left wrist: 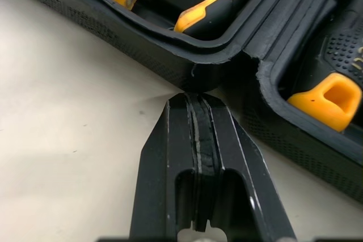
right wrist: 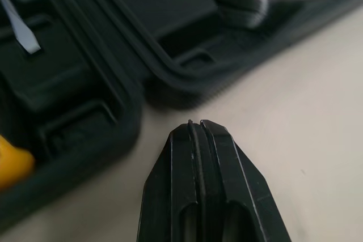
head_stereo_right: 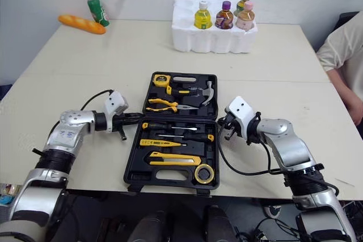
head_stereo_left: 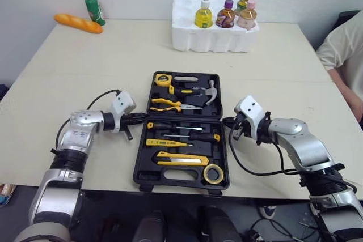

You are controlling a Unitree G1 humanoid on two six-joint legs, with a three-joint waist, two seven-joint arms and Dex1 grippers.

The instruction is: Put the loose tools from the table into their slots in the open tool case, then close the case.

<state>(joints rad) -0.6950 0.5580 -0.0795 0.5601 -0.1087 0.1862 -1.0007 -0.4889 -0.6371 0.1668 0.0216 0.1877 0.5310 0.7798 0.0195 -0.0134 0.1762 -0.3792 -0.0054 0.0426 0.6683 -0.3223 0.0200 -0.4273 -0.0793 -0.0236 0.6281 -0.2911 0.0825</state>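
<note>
- Now the left claw (left wrist: 195,99) is pressed together on nothing. Its tip sits right at the outer wall of the tool case (head_stereo_left: 139,165), at the notch where the two halves hinge; I cannot tell whether it touches.
- Opposite it, the right claw (right wrist: 197,126) is likewise closed and empty. Its tip is just short of the case's other side on the same hinge line, with a strip of bare table (head_stereo_left: 85,72) in the gap.
- Between the two claws the case lies open and flat, both halves facing up.
- Beyond the claws, the far half holds a tape measure (head_stereo_left: 163,79), pliers (head_stereo_left: 167,104) and a hammer (head_stereo_left: 211,92), each seated in its slot. The hammer is on the right claw's side.
- Nearer than the claws, the other half holds two screwdrivers (head_stereo_left: 181,127), a yellow utility knife (head_stereo_left: 178,160) and a roll of tape (head_stereo_left: 214,174), the roll in the corner towards the right claw.
- Well beyond both claws, a white foam tray (head_stereo_left: 212,41) carries four bottles (head_stereo_left: 226,14).
- Past the right claw, at the table's edge, sits a person (head_stereo_left: 343,46).
</note>
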